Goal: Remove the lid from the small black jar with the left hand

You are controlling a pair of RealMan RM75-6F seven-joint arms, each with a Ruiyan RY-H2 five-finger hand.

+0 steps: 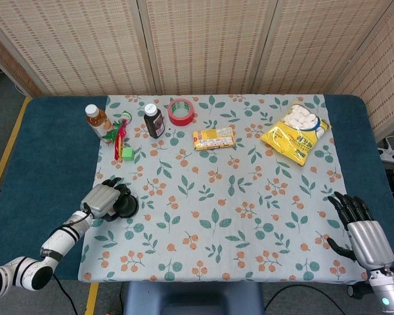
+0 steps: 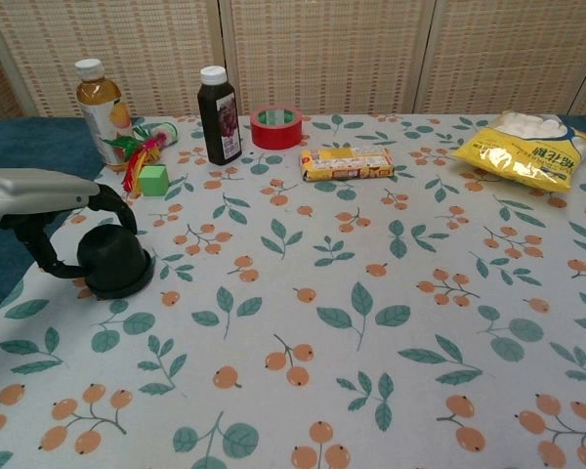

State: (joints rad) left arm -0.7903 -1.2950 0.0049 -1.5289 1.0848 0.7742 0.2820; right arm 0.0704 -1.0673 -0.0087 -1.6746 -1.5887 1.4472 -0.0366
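Note:
The small black jar (image 1: 127, 205) (image 2: 118, 262) stands on the flowered cloth near the table's left edge, its lid on. My left hand (image 1: 102, 199) (image 2: 51, 198) reaches in from the left and closes over it. Its fingers (image 2: 117, 207) curl down onto the lid's far side, and the thumb sits low against the near left side. My right hand (image 1: 360, 231) hovers at the table's front right corner with fingers spread and nothing in it. It shows only in the head view.
At the back left stand an orange-drink bottle (image 2: 96, 98), a dark bottle (image 2: 218, 115), a green cube (image 2: 153, 180) and a red tape roll (image 2: 276, 127). A yellow snack box (image 2: 347, 163) and a yellow marshmallow bag (image 2: 532, 147) lie further right.

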